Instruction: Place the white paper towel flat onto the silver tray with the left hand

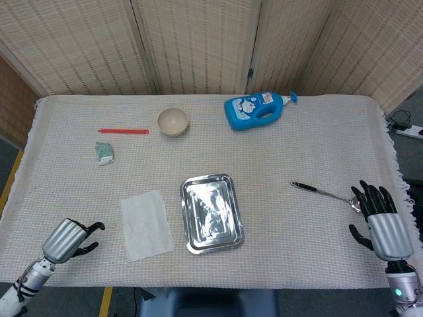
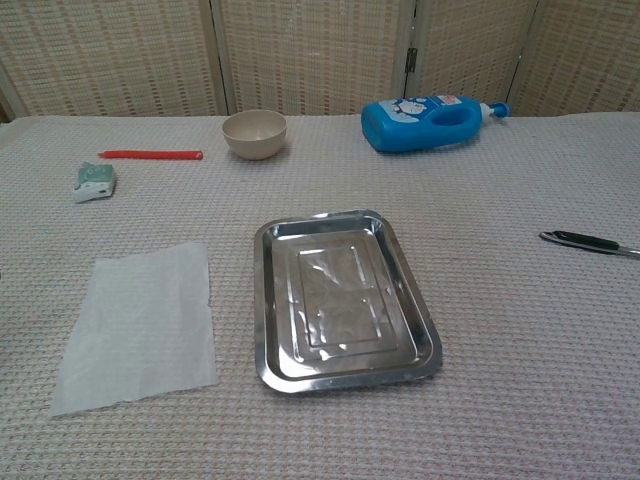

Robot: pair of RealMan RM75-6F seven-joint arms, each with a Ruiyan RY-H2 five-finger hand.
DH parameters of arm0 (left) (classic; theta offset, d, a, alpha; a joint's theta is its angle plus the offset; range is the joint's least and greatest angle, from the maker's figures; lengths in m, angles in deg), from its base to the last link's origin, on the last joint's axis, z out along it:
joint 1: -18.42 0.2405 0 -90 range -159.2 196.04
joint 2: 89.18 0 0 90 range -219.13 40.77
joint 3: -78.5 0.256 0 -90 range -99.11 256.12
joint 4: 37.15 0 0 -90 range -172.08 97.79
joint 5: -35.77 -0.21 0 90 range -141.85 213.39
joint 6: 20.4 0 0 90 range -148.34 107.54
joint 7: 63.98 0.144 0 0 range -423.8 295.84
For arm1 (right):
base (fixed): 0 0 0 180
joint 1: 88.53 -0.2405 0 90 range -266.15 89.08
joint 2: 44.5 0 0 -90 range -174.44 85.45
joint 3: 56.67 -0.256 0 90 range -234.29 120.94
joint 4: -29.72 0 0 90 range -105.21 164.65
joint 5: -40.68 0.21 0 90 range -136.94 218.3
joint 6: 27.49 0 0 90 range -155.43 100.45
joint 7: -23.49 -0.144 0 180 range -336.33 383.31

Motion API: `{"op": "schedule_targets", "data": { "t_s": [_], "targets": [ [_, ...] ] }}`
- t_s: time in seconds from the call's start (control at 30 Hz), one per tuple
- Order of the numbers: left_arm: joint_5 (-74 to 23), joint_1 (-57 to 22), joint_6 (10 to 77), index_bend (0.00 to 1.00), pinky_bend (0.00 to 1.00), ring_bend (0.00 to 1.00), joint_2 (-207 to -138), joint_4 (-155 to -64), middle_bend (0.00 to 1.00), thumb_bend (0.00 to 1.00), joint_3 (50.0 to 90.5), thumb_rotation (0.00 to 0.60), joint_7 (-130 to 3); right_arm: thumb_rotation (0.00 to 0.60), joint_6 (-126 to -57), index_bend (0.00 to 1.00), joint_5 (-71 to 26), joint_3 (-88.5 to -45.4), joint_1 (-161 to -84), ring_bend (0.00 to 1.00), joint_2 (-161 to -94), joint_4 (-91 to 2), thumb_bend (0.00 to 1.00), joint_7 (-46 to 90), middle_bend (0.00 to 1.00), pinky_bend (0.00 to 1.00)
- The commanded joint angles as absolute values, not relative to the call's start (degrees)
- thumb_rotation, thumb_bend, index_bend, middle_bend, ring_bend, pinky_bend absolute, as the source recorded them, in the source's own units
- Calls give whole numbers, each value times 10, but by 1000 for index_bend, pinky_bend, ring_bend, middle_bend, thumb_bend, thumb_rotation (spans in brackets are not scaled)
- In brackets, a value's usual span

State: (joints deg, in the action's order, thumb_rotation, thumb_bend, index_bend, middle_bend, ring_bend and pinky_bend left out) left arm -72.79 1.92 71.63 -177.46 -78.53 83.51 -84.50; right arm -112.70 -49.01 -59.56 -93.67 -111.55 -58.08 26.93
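Note:
The white paper towel (image 1: 146, 225) (image 2: 140, 323) lies flat on the cloth, just left of the silver tray (image 1: 211, 212) (image 2: 342, 299), which holds nothing. My left hand (image 1: 69, 239) hovers low at the front left, a short way left of the towel, fingers apart and pointing toward it, holding nothing. My right hand (image 1: 379, 219) is at the table's right edge, fingers spread upward and bare. Neither hand shows in the chest view.
A ladle (image 1: 327, 193) (image 2: 587, 242) lies right of the tray, near my right hand. At the back are a beige bowl (image 1: 172, 121), a blue bottle (image 1: 256, 109) on its side, a red stick (image 1: 123, 131) and a small green packet (image 1: 104, 152).

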Motion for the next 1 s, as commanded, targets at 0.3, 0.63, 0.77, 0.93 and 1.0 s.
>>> {"op": "schedule_targets", "data": {
  "t_s": [0.3,0.63,0.77,0.93,1.0],
  "targets": [
    [-732,-14,701,511,1000,1000,-1841,-705,1000,243,863,600,-880,600,-1127,0,-493,-593,-939,0,-1108,-578,363,252,0,0],
    [-722,-27,693,521,1000,1000,-1885,-643,1000,243,876,600,-917,600,-1128,0,-496,-591,-940,0,-1109,-576,363,245,0,0],
    [-719,-33,683,510,1000,1000,-1901,-618,1000,243,883,600,-935,600,-1126,0,-495,-590,-941,0,-1109,-576,362,243,0,0],
    [-717,-41,675,502,1000,1000,-1921,-588,1000,243,891,600,-957,600,-1125,0,-495,-589,-941,0,-1108,-577,363,242,0,0],
    [-714,-44,671,502,1000,1000,-1929,-578,1000,243,893,600,-964,600,-1124,0,-495,-589,-941,0,-1108,-578,363,242,0,0]
  ]
}}
